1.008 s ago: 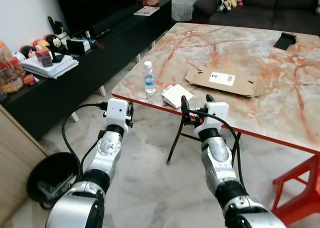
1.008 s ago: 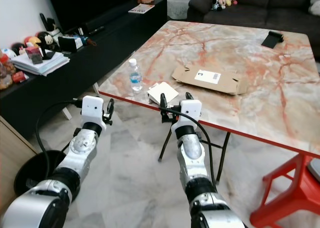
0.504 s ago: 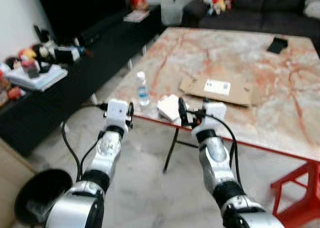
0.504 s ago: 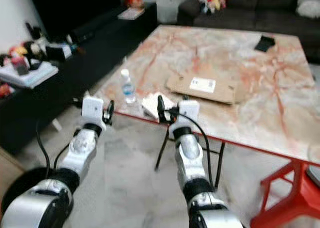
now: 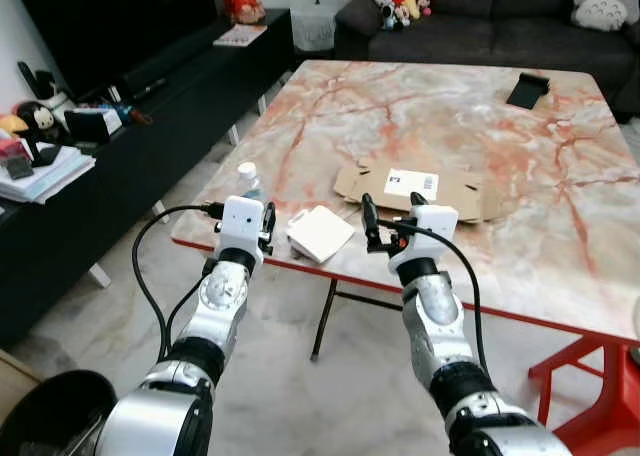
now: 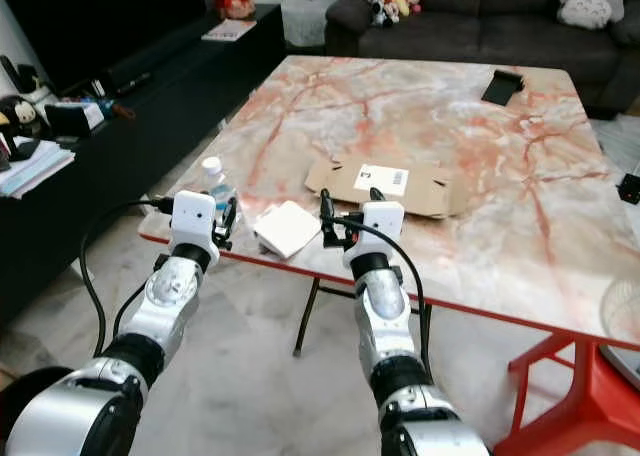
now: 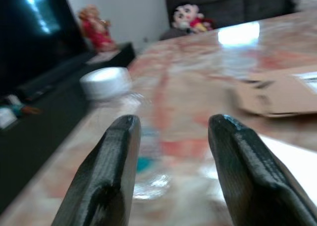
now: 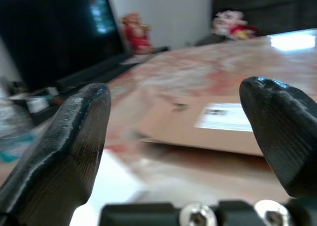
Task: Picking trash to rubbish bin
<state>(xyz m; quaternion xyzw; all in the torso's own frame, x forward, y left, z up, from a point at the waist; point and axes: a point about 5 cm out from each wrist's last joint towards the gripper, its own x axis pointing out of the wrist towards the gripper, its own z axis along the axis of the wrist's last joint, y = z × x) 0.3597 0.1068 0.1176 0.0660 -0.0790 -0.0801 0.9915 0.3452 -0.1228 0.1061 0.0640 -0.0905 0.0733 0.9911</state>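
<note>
Both grippers, L (image 5: 266, 226) & R (image 5: 390, 221), hung open & empty at table (image 5: 560, 246) edge facing bottle (image 5: 247, 182), white box (image 5: 320, 233) & flat cardboard (image 5: 415, 188); approach-to-grasp, prob. bin (image 5: 40, 426) by robot's left.

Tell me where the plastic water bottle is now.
The plastic water bottle stands at the marble table's near left corner, just ahead of the left gripper, left of the white packet.

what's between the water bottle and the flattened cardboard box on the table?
A white flat packet lies at the near table edge, between the water bottle and the flattened cardboard box; both eye views show it.
</note>
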